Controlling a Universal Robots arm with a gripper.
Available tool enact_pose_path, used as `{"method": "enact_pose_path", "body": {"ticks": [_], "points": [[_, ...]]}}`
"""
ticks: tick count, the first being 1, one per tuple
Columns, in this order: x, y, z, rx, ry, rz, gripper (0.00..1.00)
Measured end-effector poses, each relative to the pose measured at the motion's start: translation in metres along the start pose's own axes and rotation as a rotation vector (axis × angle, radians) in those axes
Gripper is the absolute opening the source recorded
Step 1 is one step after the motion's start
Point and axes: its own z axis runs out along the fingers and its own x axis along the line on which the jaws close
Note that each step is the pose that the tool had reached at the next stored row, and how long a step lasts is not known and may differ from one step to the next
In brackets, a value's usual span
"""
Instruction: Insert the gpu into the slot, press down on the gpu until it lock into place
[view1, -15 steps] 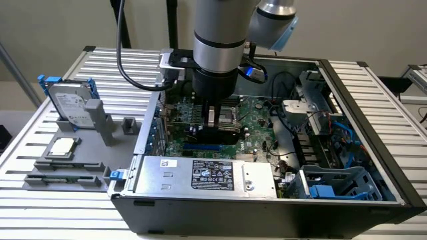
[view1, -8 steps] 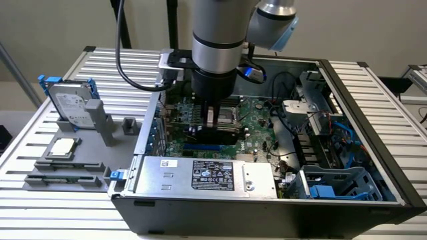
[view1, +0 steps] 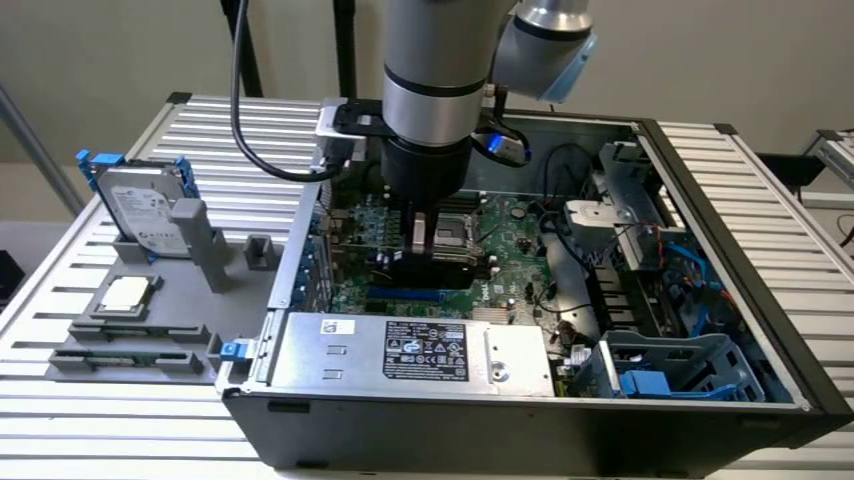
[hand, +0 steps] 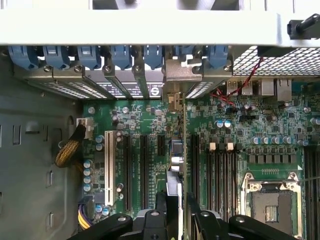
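Observation:
The gpu (view1: 441, 268) is a black-faced card standing on its long edge inside the open computer case, straight over the blue slot (view1: 400, 297). My gripper (view1: 424, 258) comes down from above and is shut on the card's upper edge. In the wrist view the gpu (hand: 176, 165) shows edge-on between my two black fingers (hand: 161, 210), gripper (hand: 176, 212), and its silver end bracket (hand: 182, 75) reaches the case's rear panel. The card hides its own lower edge, so I cannot tell whether it sits in the slot.
Black parallel slots (hand: 134, 170) and a white slot (hand: 108, 160) lie beside the card, the processor socket (hand: 270, 205) on its other side. A power supply (view1: 414, 350) and drive cage (view1: 667, 370) line the case's near side. At the exterior view's left, a grey fixture (view1: 134, 345) holds a hard drive (view1: 140, 215).

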Motion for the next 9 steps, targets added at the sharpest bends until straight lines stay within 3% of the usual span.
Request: {"method": "enact_pose_path", "body": {"ticks": [9], "points": [[-0.0005, 0.0020, 0.0034, 0.0000, 0.0000, 0.000, 0.26]]}}
